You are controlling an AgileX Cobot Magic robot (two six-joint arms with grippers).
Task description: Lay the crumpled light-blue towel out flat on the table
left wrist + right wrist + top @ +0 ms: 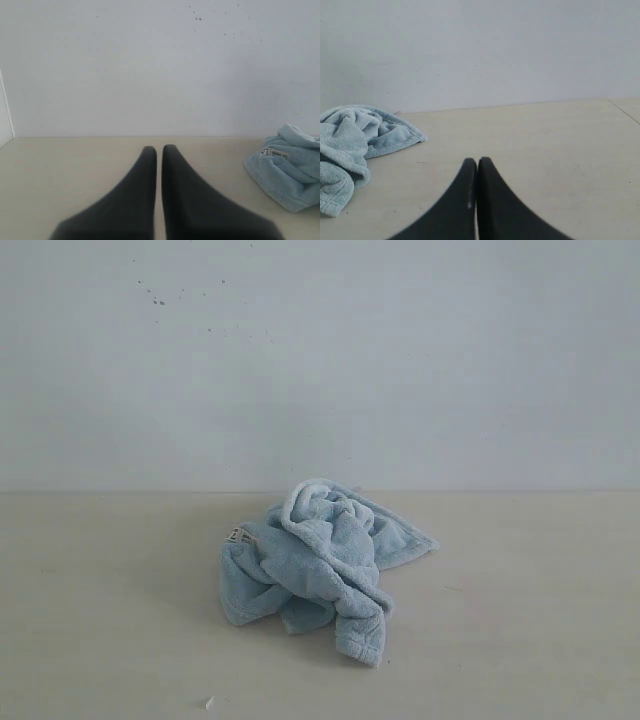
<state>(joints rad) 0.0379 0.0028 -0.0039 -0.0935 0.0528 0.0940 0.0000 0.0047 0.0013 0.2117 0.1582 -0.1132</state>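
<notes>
Your beige tabletop holds the towel bunched, no clear long axis, one flat corner pointing right. Your left claw and right claw are closed, empty.

Three low views toward wall, towel common

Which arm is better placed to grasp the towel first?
Probably the right: a flat corner of the towel lies free toward the right gripper, while the left gripper faces a bunched fold. Both are shut, touching nothing.
</notes>
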